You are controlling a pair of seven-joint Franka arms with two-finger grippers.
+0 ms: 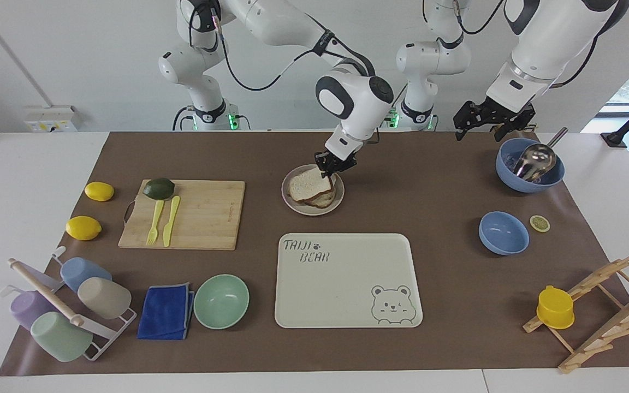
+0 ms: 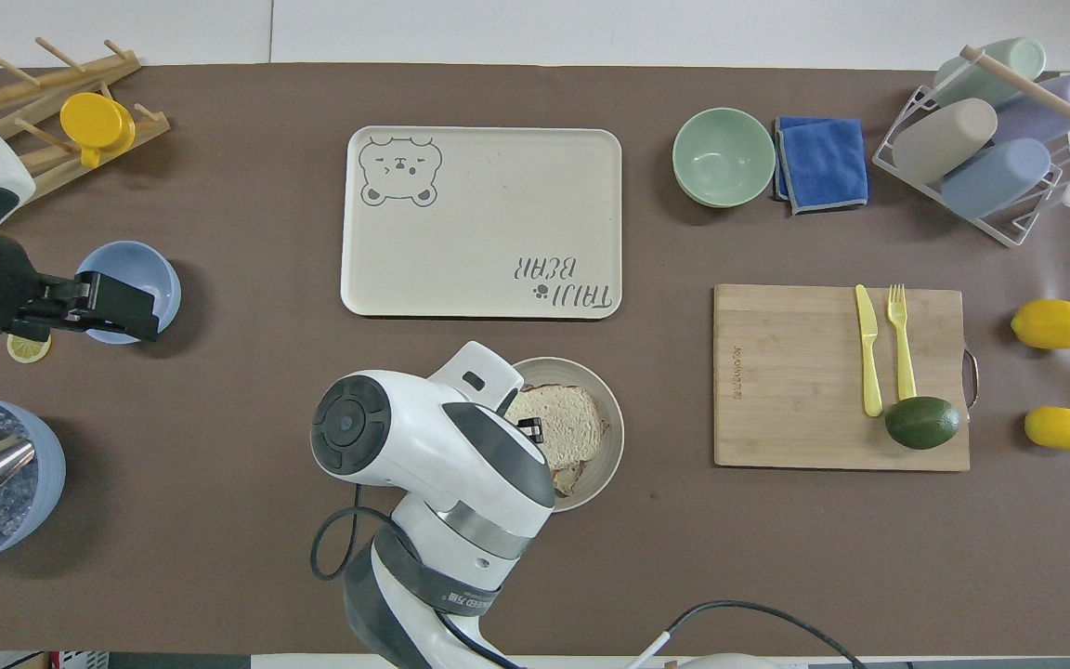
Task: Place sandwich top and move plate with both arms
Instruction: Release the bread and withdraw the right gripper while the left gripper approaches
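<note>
The sandwich top (image 1: 306,184), a light brown bread slice, lies on the stacked bread on the small round plate (image 1: 292,206), slightly tilted. It covers what is underneath, and only the edge of a lower slice (image 1: 322,200) shows. My right gripper (image 1: 332,168) sits at the slice's corner nearest the robots, touching its edge. In the overhead view my right wrist covers part of the plate (image 2: 614,409), and the sandwich top (image 2: 567,418) shows beside the right gripper (image 2: 528,429). My left gripper (image 1: 484,130) waits open in the air at the left arm's end of the table.
The cream bear tray (image 1: 347,281) lies farther from the robots than the plate. A cutting board (image 1: 183,214) with avocado, knife and fork lies beside the plate toward the right arm's end. Two blue bowls (image 1: 503,233) (image 1: 530,166), one holding a ladle, sit under the left arm.
</note>
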